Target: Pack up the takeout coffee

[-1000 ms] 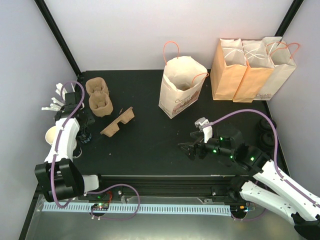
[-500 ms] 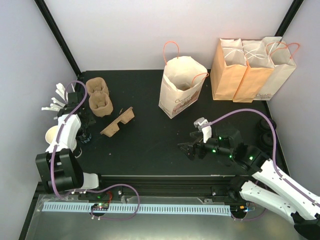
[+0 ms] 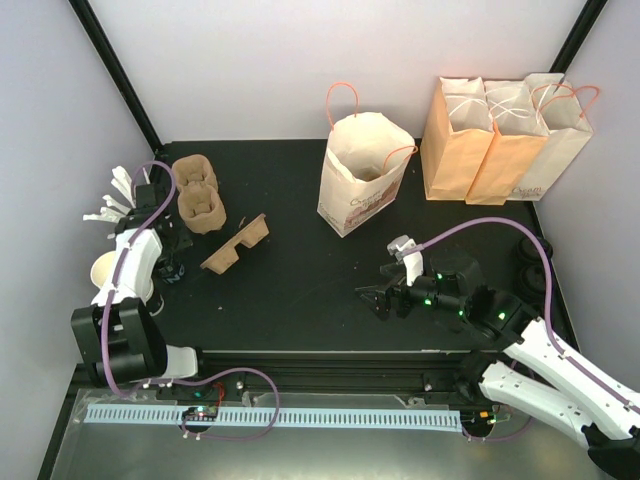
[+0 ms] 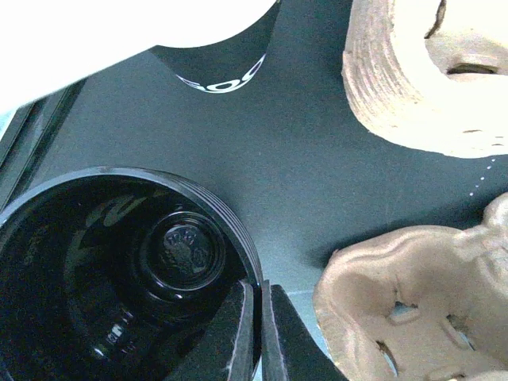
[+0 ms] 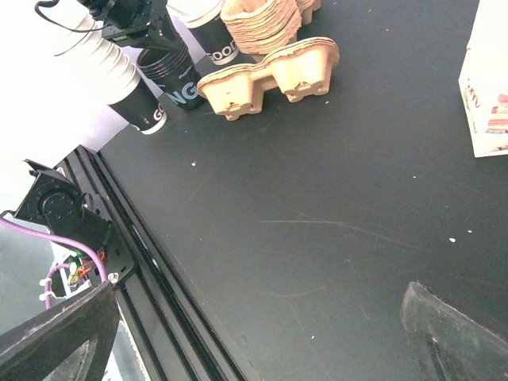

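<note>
The left gripper [image 4: 257, 317], fingers closed, pinches the rim of the upright black cup [image 4: 75, 254] at lower left; the right gripper [image 3: 372, 298] gapes, well apart.

**Black table boxed in by pale walls**

We see a matte black table [image 3: 290, 290] filling the mid of the top view. On the far side stands a plain back wall [image 3: 330, 60], pale w/ a faint lilac tint. The left wall [image 3: 50, 120] & right wall [image 3: 615, 200] are the same colour and close in both sides. Two black posts stand at the far corners, the left post [image 3: 115, 75] & the right post [image 3: 578, 35]. At the near edge, black rails [image 3: 320, 358] run left to right. Nearer still is a brushed metal shelf [image 3: 330, 455] w/ a white slotted strip [image 3: 330, 418] along it. Light is soft & even, shadows weak. In the right wrist view we pick out thin scratches [image 5: 333, 226] & white specks on the tabletop.
</note>
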`<move>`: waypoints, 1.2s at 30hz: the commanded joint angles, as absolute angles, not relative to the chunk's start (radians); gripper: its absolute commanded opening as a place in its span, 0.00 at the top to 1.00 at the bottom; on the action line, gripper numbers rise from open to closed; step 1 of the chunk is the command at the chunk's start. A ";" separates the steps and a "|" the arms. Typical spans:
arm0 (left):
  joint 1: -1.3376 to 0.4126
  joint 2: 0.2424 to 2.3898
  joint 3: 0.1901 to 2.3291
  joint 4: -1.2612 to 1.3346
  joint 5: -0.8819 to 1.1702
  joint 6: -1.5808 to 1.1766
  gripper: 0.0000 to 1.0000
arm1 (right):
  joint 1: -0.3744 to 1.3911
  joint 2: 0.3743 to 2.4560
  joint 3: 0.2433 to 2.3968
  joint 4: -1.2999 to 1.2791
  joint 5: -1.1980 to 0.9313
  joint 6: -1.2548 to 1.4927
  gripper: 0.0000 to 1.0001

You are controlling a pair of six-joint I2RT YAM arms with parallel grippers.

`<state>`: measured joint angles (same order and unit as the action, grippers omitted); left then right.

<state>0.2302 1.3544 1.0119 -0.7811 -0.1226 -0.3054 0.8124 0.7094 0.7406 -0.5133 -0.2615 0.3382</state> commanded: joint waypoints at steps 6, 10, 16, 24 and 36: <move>0.228 1.287 1.039 -0.798 -0.066 -0.309 0.97 | 0.817 0.712 0.754 -0.496 -0.257 0.334 0.00; 0.225 1.299 1.039 -0.800 -0.051 -0.306 0.97 | 0.816 0.714 0.750 -0.492 -0.261 0.339 0.00; 0.224 1.328 1.026 -0.793 -0.041 -0.301 0.94 | 0.818 0.703 0.741 -0.494 -0.258 0.344 0.00; 0.221 1.321 1.018 -0.786 -0.043 -0.301 0.94 | 0.817 0.704 0.739 -0.499 -0.253 0.341 0.00; 0.219 1.311 1.027 -0.797 -0.052 -0.297 0.94 | 0.818 0.708 0.732 -0.495 -0.253 0.342 0.00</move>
